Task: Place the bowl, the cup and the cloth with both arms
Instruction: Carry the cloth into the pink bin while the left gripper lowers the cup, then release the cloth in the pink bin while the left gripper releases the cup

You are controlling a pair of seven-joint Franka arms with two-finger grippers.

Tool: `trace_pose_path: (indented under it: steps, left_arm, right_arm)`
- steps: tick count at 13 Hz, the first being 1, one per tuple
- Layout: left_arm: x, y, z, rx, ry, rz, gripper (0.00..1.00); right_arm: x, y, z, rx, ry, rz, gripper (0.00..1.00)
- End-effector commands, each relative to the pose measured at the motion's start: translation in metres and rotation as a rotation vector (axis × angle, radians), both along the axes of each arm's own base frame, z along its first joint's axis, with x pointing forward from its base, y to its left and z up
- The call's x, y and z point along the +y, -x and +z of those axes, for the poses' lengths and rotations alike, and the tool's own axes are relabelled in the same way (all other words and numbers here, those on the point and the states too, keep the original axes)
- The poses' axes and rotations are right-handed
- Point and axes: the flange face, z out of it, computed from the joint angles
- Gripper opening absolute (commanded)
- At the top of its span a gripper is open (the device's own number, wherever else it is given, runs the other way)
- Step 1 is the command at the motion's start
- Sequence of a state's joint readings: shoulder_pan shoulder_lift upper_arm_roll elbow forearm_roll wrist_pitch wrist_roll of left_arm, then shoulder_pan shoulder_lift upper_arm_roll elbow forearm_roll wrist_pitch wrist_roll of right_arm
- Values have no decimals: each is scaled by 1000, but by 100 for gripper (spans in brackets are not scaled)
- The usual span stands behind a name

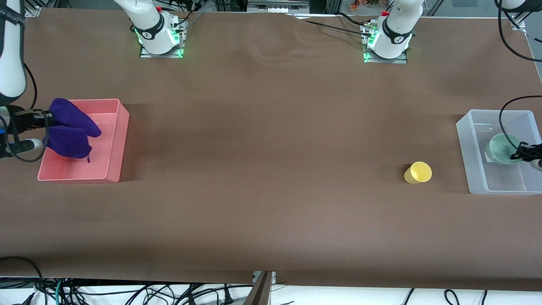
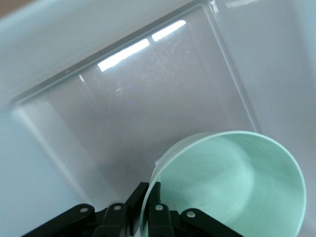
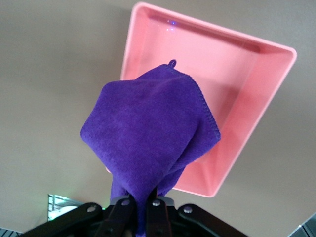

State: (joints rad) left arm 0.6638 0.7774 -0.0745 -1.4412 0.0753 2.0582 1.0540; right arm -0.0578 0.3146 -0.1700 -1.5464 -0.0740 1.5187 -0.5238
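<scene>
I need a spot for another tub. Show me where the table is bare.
The widest bare stretch lies between the pink plastic bin and the small yellow plastic cup. Crowded: the pink bin, where the right gripper holds the purple fuzzy cloth, and the clear plastic bin, where the left gripper holds the mint-green bowl.

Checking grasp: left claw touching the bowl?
Touching. Left wrist view shows the left claw pinching the rim of the bowl over the clear bin.
</scene>
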Motion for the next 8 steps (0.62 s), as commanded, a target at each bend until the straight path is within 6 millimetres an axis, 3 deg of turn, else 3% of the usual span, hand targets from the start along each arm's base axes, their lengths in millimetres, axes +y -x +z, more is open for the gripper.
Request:
trace_pose_path:
  steps: [1, 2, 3, 5, 6, 8]
  left_arm:
    - [4, -8, -2, -34, 24, -28, 28]
    - [-1, -14, 5, -40, 17, -30, 99]
    - [-1, -12, 13, -32, 21, -39, 100]
    - [-18, -17, 58, 1, 45, -63, 100]
    - [-40, -27, 98, 5, 32, -100, 100]
    - [-92, -38, 156, 38, 26, -131, 100]
  right_arm:
    - [-6, -1, -25, 48, -1, 10, 0]
    - [-6, -2, -40, 44, 2, 9, 0]
    - [-7, -1, -51, 38, 3, 9, 0]
    - [-11, 4, -77, 38, 2, -4, 0]
    - [-12, 6, -90, 35, -2, -6, 0]
    - [-12, 12, -115, 26, -3, -3, 0]
